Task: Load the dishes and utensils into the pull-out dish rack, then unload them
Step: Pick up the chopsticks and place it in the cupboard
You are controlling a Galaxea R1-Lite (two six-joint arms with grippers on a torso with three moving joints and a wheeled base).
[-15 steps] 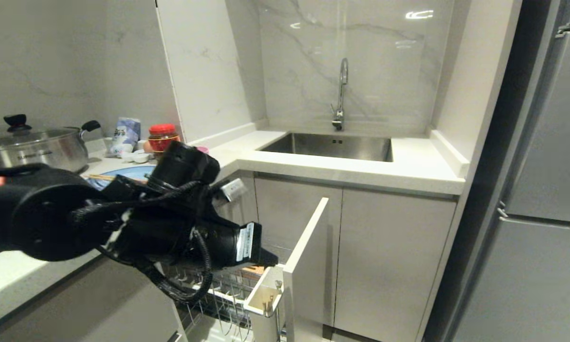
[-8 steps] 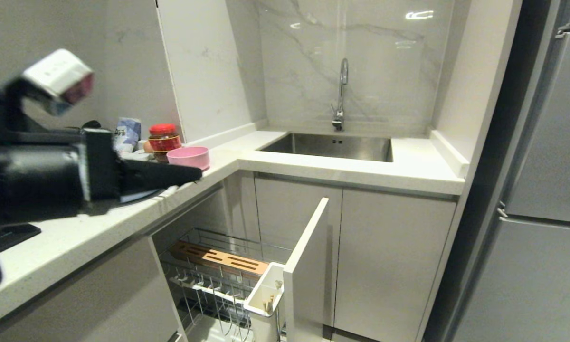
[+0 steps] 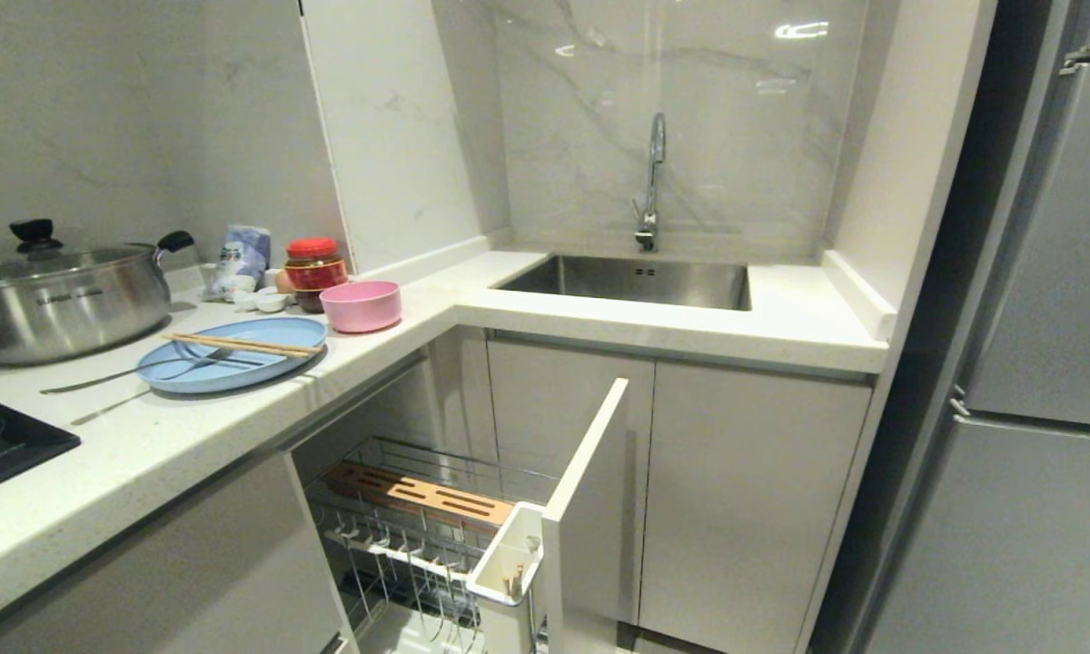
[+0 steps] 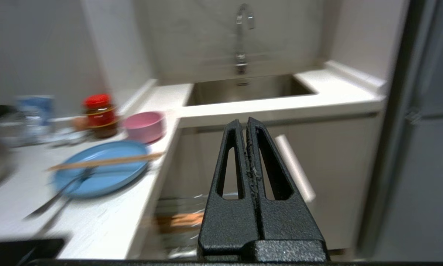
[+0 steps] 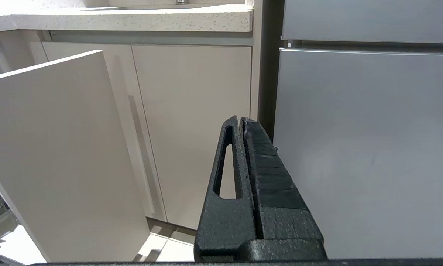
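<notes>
Left gripper [image 4: 246, 123] pressed together, empty, plate [image 4: 101, 168] on counter well off beside it

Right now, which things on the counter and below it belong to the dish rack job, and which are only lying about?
For the job: plate, bowl, chopsticks, fork, dish rack.

Lying about: pot, jar, blue packet, sink, tap.

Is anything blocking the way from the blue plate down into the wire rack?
Nothing visible blocks it. The flat round light-blue plate lies on the white counter with the wooden chopsticks and silver fork resting across it, so those come off first. The chrome pull-out dish rack below is open and holds no dishes.
</notes>
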